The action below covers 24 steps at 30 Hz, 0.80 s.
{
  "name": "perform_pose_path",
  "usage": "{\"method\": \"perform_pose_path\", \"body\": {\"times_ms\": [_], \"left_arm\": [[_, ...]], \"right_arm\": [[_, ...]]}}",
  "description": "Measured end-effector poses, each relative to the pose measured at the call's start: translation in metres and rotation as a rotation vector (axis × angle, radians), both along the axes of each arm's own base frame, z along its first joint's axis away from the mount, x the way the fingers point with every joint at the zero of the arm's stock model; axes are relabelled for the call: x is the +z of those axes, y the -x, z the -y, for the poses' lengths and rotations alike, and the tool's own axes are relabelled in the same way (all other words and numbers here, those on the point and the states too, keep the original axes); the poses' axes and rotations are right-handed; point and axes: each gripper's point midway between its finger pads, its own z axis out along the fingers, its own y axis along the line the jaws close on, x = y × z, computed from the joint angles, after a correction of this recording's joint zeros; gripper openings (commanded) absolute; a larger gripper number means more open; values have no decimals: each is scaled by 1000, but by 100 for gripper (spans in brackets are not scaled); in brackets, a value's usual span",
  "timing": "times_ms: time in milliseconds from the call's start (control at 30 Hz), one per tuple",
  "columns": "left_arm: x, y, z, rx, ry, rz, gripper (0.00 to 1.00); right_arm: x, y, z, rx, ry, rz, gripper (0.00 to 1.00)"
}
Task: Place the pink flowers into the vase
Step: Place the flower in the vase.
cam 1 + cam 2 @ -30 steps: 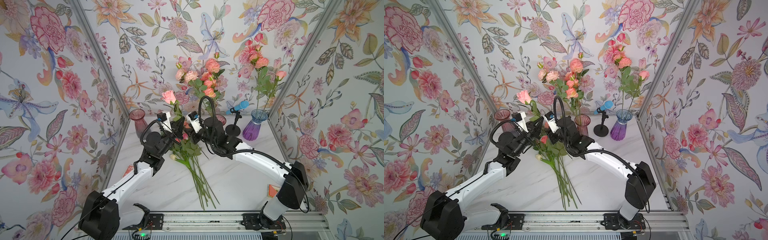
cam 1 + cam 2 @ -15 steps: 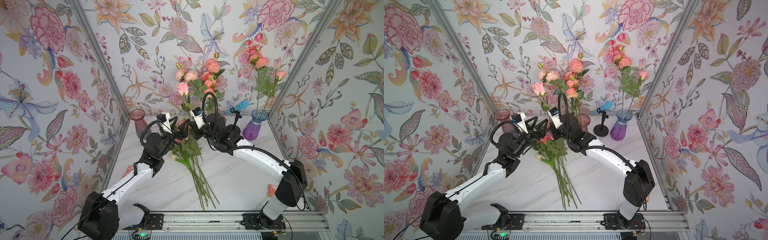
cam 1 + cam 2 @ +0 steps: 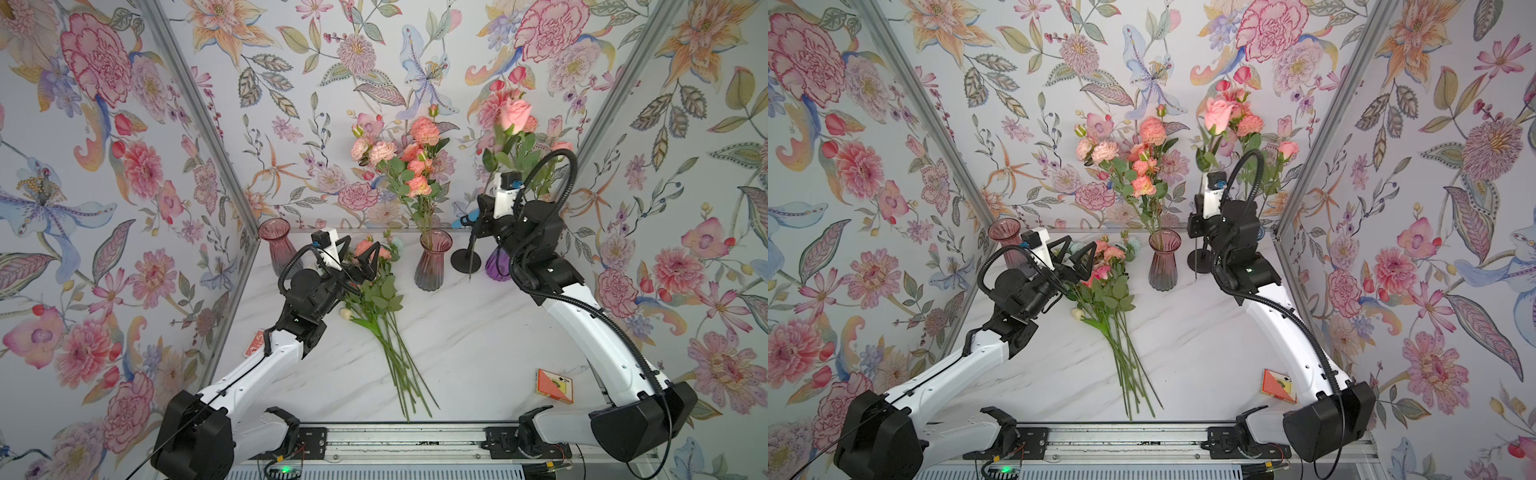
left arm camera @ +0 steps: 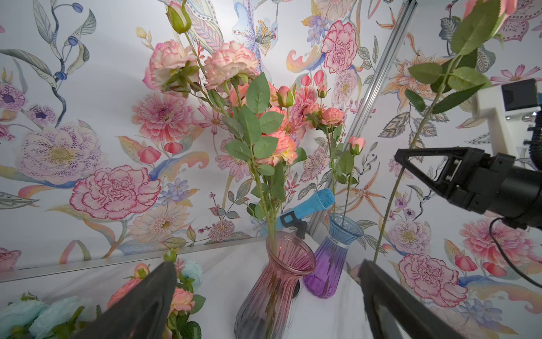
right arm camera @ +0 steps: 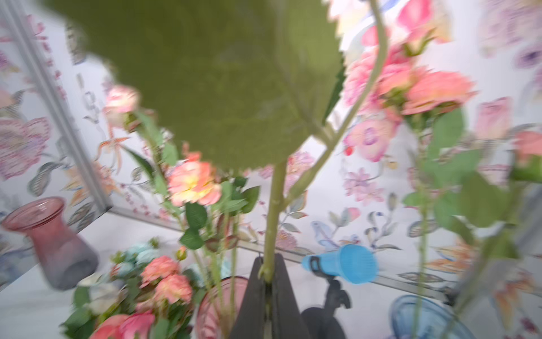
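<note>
In both top views the left tool hung released, jaws spread wide over the blooms of the bundle of pink flowers. The bundle lay at frame centre on the tabletop, stems pointing to the lower edge. Right of centre, the right tool was clenched on the stem of a rose. The rose stood upright, bloom in the upper right, stem end hanging by the mic stand beside the purple vase. The pink vase at centre held coral flowers. An empty vase stood left of it.

In the left wrist view the left tool's fingers stood far apart, nothing between them. Beyond them rose the pink vase, with the purple vase close behind holding thin stems. The right tool gripped the rose stem, which ran down outside the purple vase.

The right wrist view was blurred. The right tool pinched the green stem, with a large leaf close to the lens and a blue mic just beyond.
</note>
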Motion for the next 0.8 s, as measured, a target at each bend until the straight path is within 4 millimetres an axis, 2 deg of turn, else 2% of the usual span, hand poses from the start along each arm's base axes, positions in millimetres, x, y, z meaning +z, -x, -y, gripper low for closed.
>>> {"method": "perform_pose_path", "body": {"times_ms": [67,167,267,367,500,800], "left_arm": [[0,1,1,-7,0,3,100],[1,1,1,-9,1,7,100],[1,2,1,-11,1,11,100],[1,2,1,-11,3,12,100],[-2,2,2,-14,1,10,100],[-1,6,0,-13,-7,10,100]], "right_arm": [[20,-3,40,-102,-21,57,0],[39,-6,90,-229,-51,123,1],[51,-9,126,-315,-80,174,1],[65,-17,145,-358,-98,228,1],[73,-35,157,-384,-105,284,1],[42,-96,173,-411,-90,264,0]]}}
